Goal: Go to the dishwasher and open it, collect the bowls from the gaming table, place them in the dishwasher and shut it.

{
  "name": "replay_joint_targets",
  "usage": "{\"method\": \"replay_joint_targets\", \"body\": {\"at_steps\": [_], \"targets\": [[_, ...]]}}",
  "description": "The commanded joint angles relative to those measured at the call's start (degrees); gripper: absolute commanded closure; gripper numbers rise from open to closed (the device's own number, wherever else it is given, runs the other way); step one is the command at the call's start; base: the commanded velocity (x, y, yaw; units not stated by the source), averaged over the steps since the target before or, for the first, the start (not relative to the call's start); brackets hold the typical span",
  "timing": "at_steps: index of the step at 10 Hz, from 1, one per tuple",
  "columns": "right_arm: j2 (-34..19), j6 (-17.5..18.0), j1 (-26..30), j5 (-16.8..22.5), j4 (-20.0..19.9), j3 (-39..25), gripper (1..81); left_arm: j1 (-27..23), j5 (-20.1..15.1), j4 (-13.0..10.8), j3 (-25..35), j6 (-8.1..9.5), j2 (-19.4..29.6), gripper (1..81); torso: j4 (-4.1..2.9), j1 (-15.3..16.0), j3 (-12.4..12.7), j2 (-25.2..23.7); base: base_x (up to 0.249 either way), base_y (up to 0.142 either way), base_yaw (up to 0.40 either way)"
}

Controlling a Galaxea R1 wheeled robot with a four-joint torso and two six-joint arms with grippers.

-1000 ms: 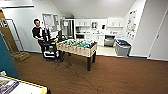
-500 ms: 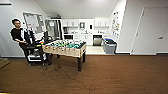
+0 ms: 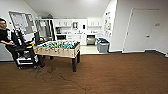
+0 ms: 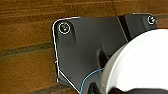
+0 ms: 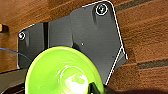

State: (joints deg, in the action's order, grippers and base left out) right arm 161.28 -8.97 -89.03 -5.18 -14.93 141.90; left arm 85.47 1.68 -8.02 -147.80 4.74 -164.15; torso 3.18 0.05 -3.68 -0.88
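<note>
Camera has swung since the earlier frame; foosball table [image 3: 58,50] now left of centre. Dishwasher [image 3: 90,40] sits under the far kitchen counter. Left fingers hold white bowl [image 4: 140,65]; right fingers hold green bowl [image 5: 62,72].

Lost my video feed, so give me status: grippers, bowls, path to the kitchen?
Left wrist view: white bowl. Right wrist view: green bowl. Table-football table and person ahead left; wood floor toward kitchen open.

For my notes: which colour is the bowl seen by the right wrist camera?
Bright lime green bowl, glossy inside; the right wrist view shows it best.
</note>
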Motion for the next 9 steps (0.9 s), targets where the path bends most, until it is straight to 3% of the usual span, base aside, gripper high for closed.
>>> {"method": "replay_joint_targets", "body": {"at_steps": [1,9], "targets": [[-1.0,0.0,2.9,3.1,0.6,-0.2,81.1,-2.3,-3.1,0.0,0.1,0.18,0.7,81.1,0.00,0.0,0.0,0.0,0.000,0.000,0.000],[-0.9,-0.1,2.8,3.1,0.7,-0.1,81.1,-2.3,-3.2,0.0,0.1,0.18,0.7,81.1,0.00,0.0,0.0,0.0,0.009,0.000,0.000]]}}
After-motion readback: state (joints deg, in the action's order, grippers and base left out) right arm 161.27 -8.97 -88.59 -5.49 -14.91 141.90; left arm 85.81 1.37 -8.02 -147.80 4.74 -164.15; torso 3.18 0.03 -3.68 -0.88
